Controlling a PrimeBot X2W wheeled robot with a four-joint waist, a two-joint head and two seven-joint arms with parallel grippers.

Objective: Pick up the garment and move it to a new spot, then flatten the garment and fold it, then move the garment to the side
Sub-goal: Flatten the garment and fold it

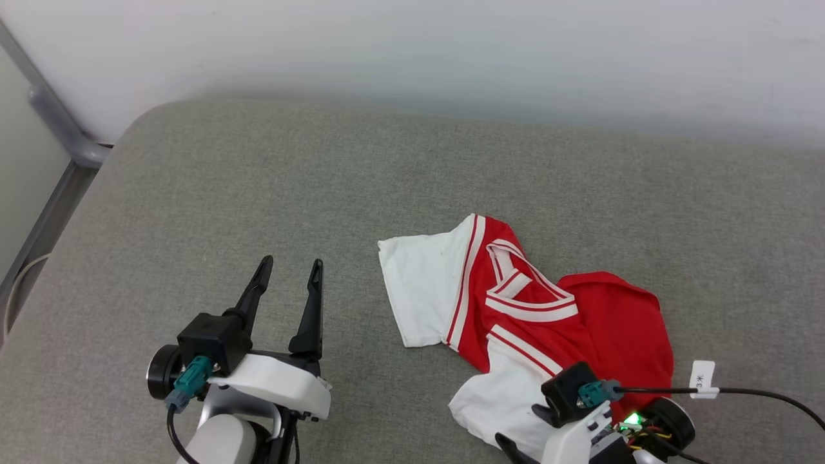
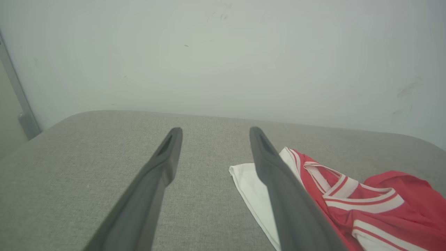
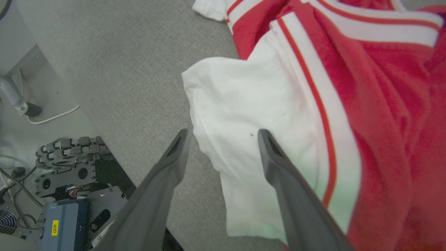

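Both stand spread and empty: the left gripper (image 1: 291,261) over bare surface (image 1: 258,180), the right gripper (image 3: 223,132) above the crumpled garment (image 1: 548,322) lying at the robot's right. Lifting, flattening, folding all seem left.

Grey pad (image 1: 271,187) bare across left half and far strip up to the wall (image 1: 451,51): passage free there. Crumpled garment (image 1: 599,322) occupies near right. Left gripper (image 1: 291,263), jaws apart, over bare pad, well left of garment. Metal rail (image 1: 61,132) bounds far-left corner. Black cable (image 1: 760,391) with white tag crosses near-right edge, right of garment.
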